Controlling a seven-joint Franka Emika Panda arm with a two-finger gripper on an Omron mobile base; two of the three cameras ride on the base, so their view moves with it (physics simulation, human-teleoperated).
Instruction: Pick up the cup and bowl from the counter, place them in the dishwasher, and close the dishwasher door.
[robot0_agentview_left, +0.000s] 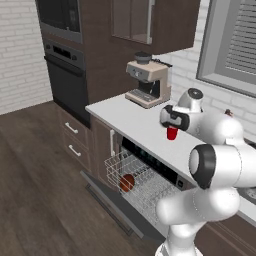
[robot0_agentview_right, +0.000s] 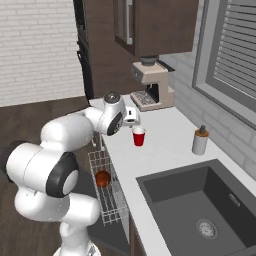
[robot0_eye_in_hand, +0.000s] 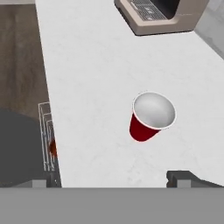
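**Cup upright on counter, bowl in rack, jaws spread above**

Cup (robot0_eye_in_hand: 151, 117): small, tapered, glossy red outside, white rim and white inside, plastic in look. Stands upright on the counter (robot0_eye_in_hand: 92, 74), mouth up, apart from everything else on the slab. Sits between the coffee machine (robot0_agentview_right: 151, 85) and the sink (robot0_agentview_right: 200, 210), closer to the front edge than to the wall.

Counter: smooth, pale grey-white, faintly mottled like stone, long and flat. Dark square-cornered sink sunk into it, matte, with a round drain.

Bowl (robot0_agentview_left: 126, 182): round, shallow, reddish-brown, wood-like, lower and wider than the cup. Rests in the pulled-out wire rack (robot0_agentview_left: 134, 181) of the dishwasher (robot0_agentview_left: 150, 162); thin light grey wires in a grid. Dishwasher door (robot0_agentview_left: 112, 200): flat, dark, dropped open below the rack.

Gripper (robot0_eye_in_hand: 113, 181): poised over the counter just beside the cup, not touching it. Jaws spread wide, nothing between them; one dark fingertip (robot0_eye_in_hand: 186, 177) visible low in the hand view, cup ahead of it.

Coffee machine: beige boxy body, dark top and slotted drip tray. Soap dispenser (robot0_agentview_right: 200, 140): grey cylinder, brown top, near the wall by the sink. Brown cabinet fronts with slim silver handles; black wall oven (robot0_agentview_left: 67, 82) beyond.
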